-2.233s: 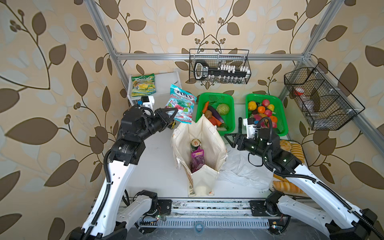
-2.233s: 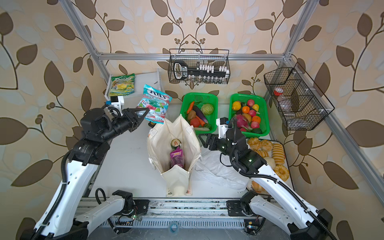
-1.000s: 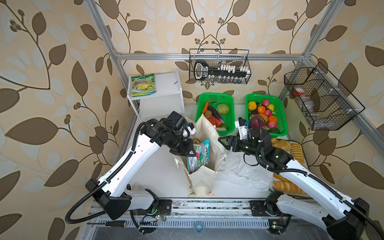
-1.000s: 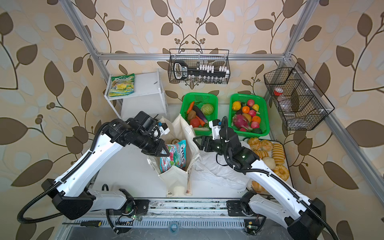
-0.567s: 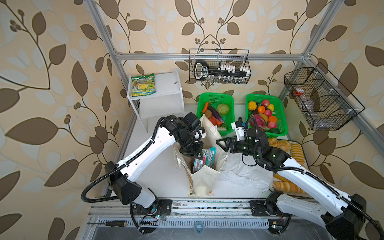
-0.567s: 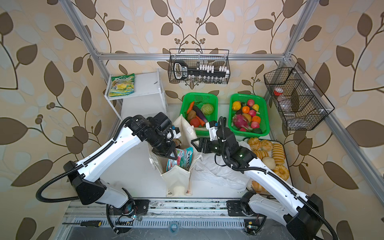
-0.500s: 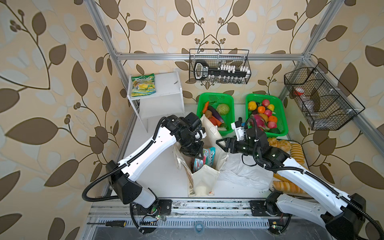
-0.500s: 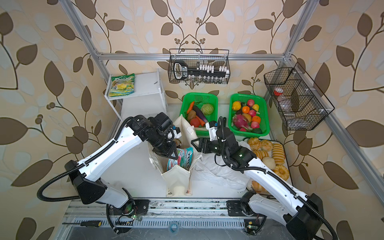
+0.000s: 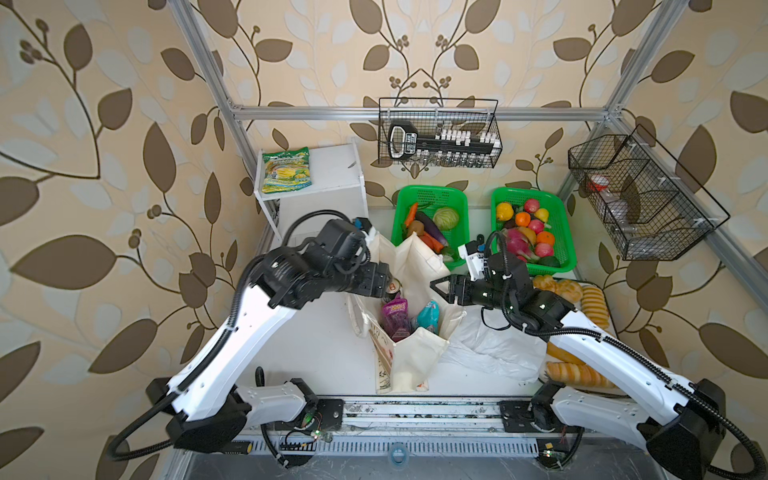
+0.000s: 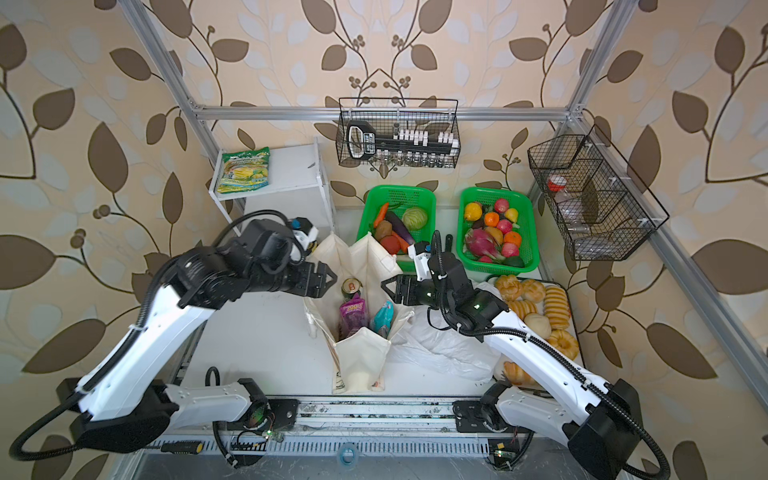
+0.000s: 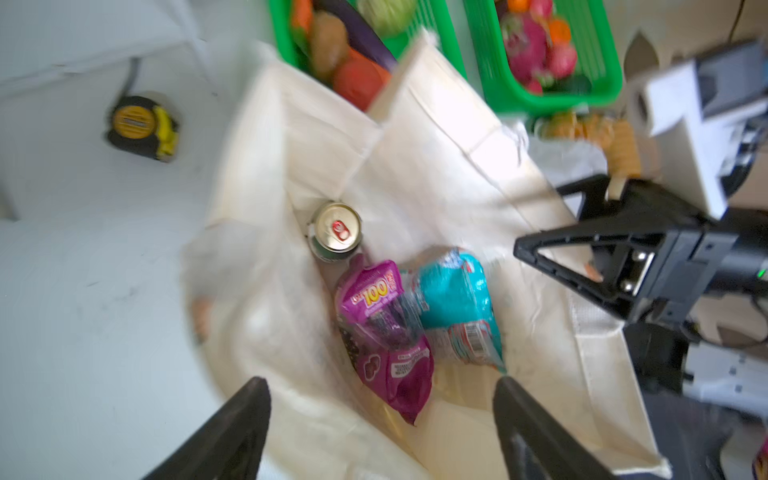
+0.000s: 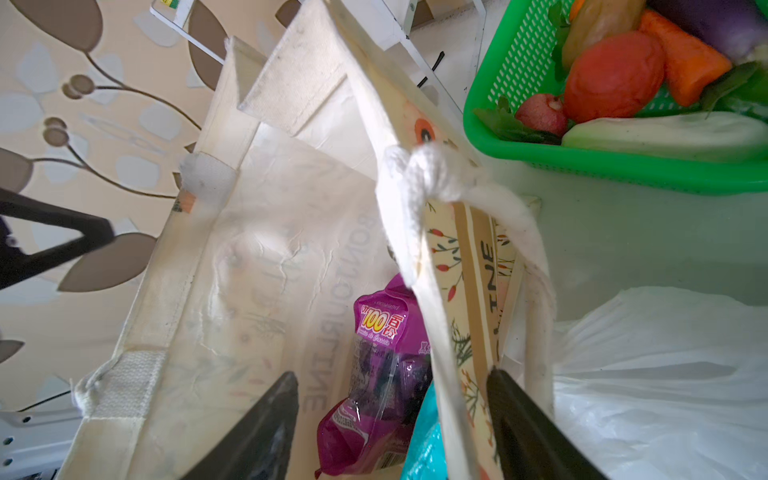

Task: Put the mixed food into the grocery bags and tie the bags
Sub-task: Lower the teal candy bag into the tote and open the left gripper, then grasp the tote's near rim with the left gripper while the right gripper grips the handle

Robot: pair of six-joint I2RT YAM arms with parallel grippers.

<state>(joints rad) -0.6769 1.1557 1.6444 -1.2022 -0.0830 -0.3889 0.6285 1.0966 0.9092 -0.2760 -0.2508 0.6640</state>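
The cream canvas tote (image 9: pixel 409 357) (image 10: pixel 361 357) stands open mid-table. Inside it are the green can (image 10: pixel 351 286) (image 11: pixel 336 226), the purple pouch (image 9: pixel 395 316) (image 11: pixel 386 332) (image 12: pixel 374 374) and the teal packet (image 9: pixel 428 316) (image 11: pixel 457 307). My left gripper (image 10: pixel 330 279) (image 11: pixel 380 386) hovers open and empty over the tote's left rim. My right gripper (image 9: pixel 436 286) (image 12: pixel 392 378) is open, its jaws astride the tote's right wall without pinching it. The white plastic bag (image 9: pixel 494 349) (image 12: pixel 665 374) lies crumpled right of the tote. Cabbage (image 10: pixel 414 218), potato (image 10: pixel 383 229) and tomato (image 10: pixel 390 244) (image 12: pixel 615 77) lie in a green basket.
Two green baskets (image 9: pixel 432 193) (image 9: pixel 561 232) sit behind the tote. Bread rolls (image 9: pixel 594 299) line the right edge. A yellow-green packet (image 9: pixel 286 170) lies on the white shelf (image 9: pixel 336 174). A tape measure (image 11: pixel 141 126) sits under that shelf. Wire baskets (image 9: pixel 440 133) hang on the frame.
My left gripper carried the teal packet from the shelf into the tote, let it go, opened wide and drew back left. My right gripper moved in onto the tote's right rim.
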